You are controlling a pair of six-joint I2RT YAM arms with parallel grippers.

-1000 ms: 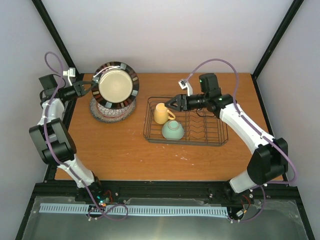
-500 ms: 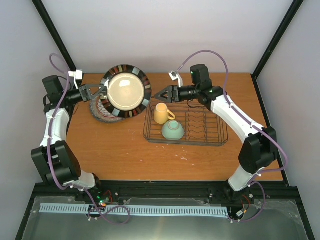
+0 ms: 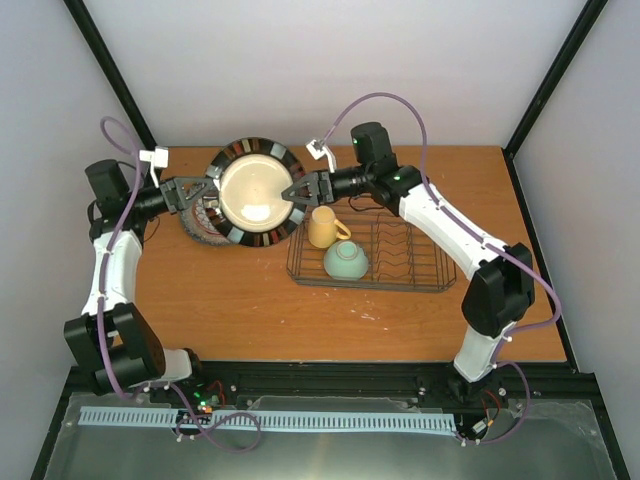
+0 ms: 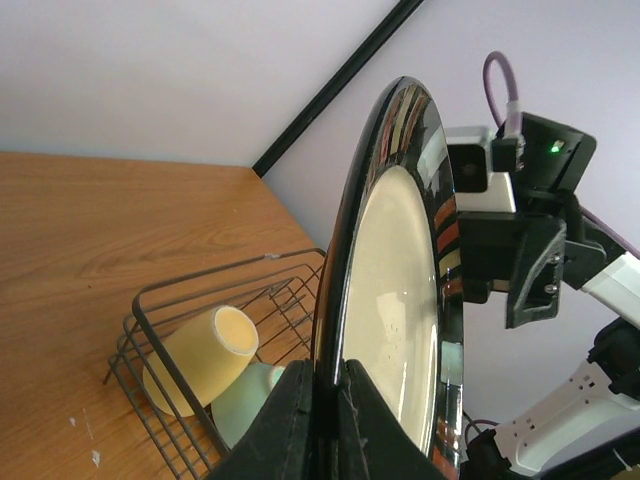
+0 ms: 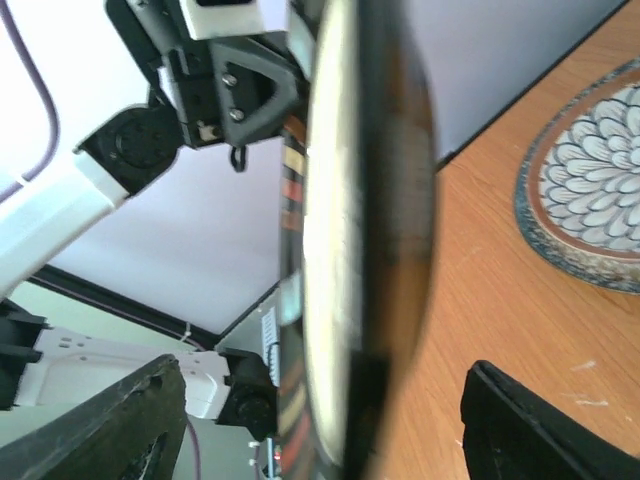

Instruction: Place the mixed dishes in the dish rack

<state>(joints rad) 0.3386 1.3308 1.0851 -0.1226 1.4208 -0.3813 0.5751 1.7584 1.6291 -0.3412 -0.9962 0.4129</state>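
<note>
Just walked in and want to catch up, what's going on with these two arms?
The left gripper holds the cream striped-rim plate upright in the air beside the dish rack. The right gripper is open around the plate's opposite rim, likely a handover. The yellow mug and mint bowl sit in the rack. The petal-patterned plate lies on the table.

L arm (image 3: 108,255) up, L fingers (image 3: 200,188) clamped | R arm (image 3: 440,215) across, R fingers (image 3: 297,192) spread

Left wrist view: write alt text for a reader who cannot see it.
The left gripper holds a dark-rimmed cream plate on edge, the right gripper beyond it. Below, a black wire rack holds a yellow mug and green bowl.
</note>
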